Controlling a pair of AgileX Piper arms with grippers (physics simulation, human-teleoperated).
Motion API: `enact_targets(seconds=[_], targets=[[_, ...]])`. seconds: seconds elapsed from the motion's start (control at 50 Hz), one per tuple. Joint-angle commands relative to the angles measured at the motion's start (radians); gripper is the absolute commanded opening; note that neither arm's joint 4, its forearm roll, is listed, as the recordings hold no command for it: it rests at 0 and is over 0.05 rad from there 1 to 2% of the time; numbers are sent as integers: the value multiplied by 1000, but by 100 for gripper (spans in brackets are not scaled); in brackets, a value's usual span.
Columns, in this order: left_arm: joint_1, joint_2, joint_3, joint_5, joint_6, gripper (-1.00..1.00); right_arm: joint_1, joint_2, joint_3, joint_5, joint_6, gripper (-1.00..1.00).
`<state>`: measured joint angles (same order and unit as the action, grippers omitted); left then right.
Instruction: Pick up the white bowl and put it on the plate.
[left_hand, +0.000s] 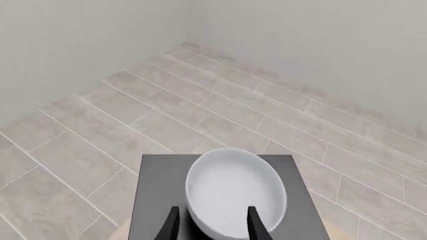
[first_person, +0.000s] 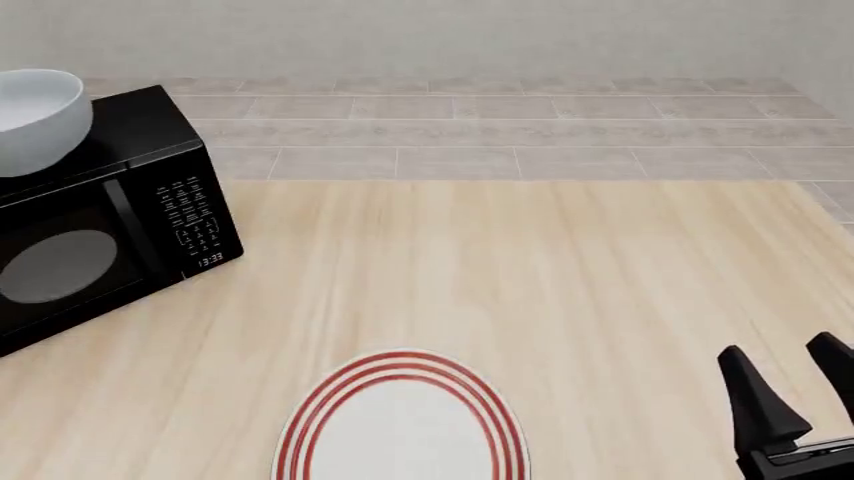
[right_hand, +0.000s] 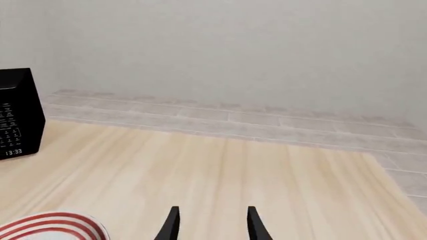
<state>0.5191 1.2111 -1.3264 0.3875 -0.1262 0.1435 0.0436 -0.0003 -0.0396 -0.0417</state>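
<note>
Left end effector (left_hand: 211, 225) is still short of the white bowl (left_hand: 235, 192) atop the microwave (first_person: 107, 215), fingers spread, no contact yet.

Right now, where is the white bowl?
In the front view, the white bowl sits on top of the black microwave at the table's far left, well away from the plate.

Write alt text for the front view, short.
A white bowl sits on top of a black microwave at the far left of a wooden table. A red-ringed plate lies at the near edge, cut off by the frame, and the right claw stands open and empty at lower right.
</note>
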Motion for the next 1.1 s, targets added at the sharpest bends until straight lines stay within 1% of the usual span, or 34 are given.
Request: enact_targets(seconds=[0.02, 0.06, 0.18, 0.22, 0.26, 0.3, 0.34, 0.38, 0.42, 0.44, 0.56, 0.6, 0.64, 0.68, 0.76, 0.84, 0.86, 0.96, 1.0, 1.04, 1.08, 1.1], targets=[[1, 103, -84, 47, -12, 100, 3, 1, 0, -5, -6, 100], [-9, 113, -93, 55, -14, 100, 5, -2, 0, -1, -7, 100], [6, 159, -115, 66, -13, 100, 4, -8, 0, 2, -3, 100], [7, 180, -131, 74, -23, 100, 4, -15, 0, 10, -3, 100], [20, 194, -139, 71, -12, 100, 3, -25, 0, 18, -3, 100], [17, 214, -143, 74, -20, 100, 4, -29, 0, 21, -3, 100], [41, 228, -139, 67, -3, 100, 3, -35, 0, 25, 0, 100], [36, 249, -144, 67, -20, 100, 0, -38, 0, 26, -2, 100], [45, 255, -142, 60, -13, 100, 0, -39, 0, 29, -2, 100], [47, 269, -153, 69, -20, 100, 0, -41, 0, 30, -3, 100], [31, 294, -176, 76, -12, 100, 2, -41, 0, 26, -2, 100], [45, 310, -177, 73, -16, 100, 1, -42, -1, 24, 2, 100], [38, 320, -180, 75, -17, 100, 2, -42, -1, 24, 0, 100], [46, 325, -181, 73, -2, 100, 4, -42, -1, 25, -2, 100], [41, 349, -198, 81, -7, 100, 3, -42, -1, 26, -2, 100], [60, 373, -197, 86, 9, 100, 9, -43, -1, 23, -3, 100], [59, 380, -200, 89, 23, 100, 8, -43, -1, 22, -6, 100], [57, 385, -195, 81, 13, 100, 8, -43, -1, 22, -3, 100], [67, 388, -192, 74, 23, 100, 8, -43, -1, 21, -4, 100], [56, 400, -189, 73, 4, 100, 11, -43, 0, 21, -4, 100], [61, 397, -184, 65, 23, 100, 12, -43, 0, 21, -5, 100], [61, 400, -184, 64, 21, 100, 13, -43, -1, 21, -3, 100]])
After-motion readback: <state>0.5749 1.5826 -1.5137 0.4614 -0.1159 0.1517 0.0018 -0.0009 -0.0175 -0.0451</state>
